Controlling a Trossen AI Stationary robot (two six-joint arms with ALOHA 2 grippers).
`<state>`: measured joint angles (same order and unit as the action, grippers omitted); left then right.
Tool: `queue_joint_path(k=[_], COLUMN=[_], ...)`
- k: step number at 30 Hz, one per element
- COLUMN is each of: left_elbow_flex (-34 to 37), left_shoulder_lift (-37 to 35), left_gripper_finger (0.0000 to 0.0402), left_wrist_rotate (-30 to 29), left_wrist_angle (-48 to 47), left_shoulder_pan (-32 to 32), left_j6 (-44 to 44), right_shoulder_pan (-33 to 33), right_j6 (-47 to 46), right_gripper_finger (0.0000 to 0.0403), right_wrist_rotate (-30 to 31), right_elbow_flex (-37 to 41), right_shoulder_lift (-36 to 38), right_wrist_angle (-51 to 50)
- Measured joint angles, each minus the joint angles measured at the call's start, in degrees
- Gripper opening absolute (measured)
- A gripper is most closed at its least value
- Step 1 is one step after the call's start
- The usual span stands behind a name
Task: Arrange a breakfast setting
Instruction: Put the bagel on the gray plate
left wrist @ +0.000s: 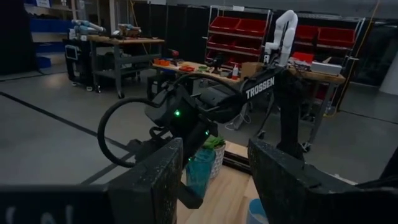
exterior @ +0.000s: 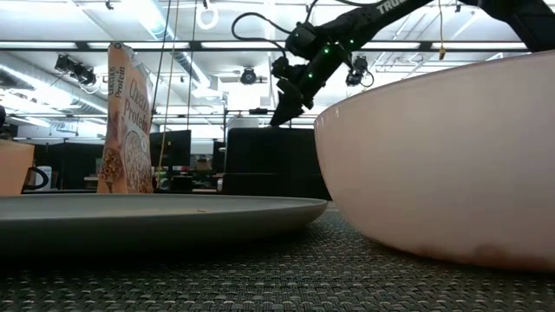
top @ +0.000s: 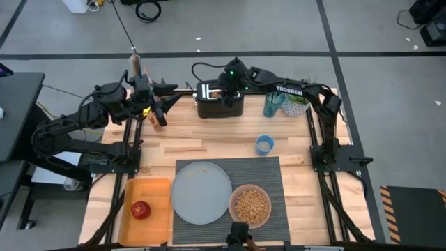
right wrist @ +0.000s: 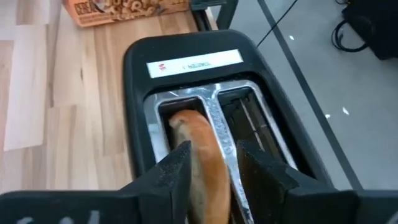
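One bagel point(right wrist: 198, 155) stands on edge in the toaster's point(top: 218, 103) left slot at the table's far edge, right gripper point(right wrist: 211, 163) directly above, fingers straddling it, not visibly clamped; left gripper point(left wrist: 211, 180) open, idle far left.

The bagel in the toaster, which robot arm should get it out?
The right one, probably. The right gripper is directly over the toaster, fingers open on either side of the bagel in a slot. The left gripper hangs off to the toaster's side by the cereal box.
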<state>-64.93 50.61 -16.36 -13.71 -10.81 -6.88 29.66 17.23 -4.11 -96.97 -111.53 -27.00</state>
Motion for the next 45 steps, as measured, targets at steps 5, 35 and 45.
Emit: queue_joint_path(k=[5,35,45], left_elbow_flex=[0.0,0.0,0.0], left_shoulder_lift=[0.0,0.0,0.0], left_gripper_finger=[0.0190,0.0190,0.0190], left_wrist_rotate=[0.0,0.0,0.0], left_wrist_angle=[-0.3,-0.5,-0.5], left_shoulder_pan=[0.0,0.1,0.1], left_j6=[-0.2,-1.4,-1.5], right_shoulder_pan=[0.0,-1.5,-1.5], right_j6=[0.0,0.4,0.6], right_gripper_finger=[0.0108,0.0022,0.0021], right_wrist_rotate=[-0.5,1.3,1.6], right_elbow_flex=[0.0,2.6,2.6], right_shoulder_lift=[0.0,3.3,6.3], right_wrist_angle=[-0.2,1.2,1.6])
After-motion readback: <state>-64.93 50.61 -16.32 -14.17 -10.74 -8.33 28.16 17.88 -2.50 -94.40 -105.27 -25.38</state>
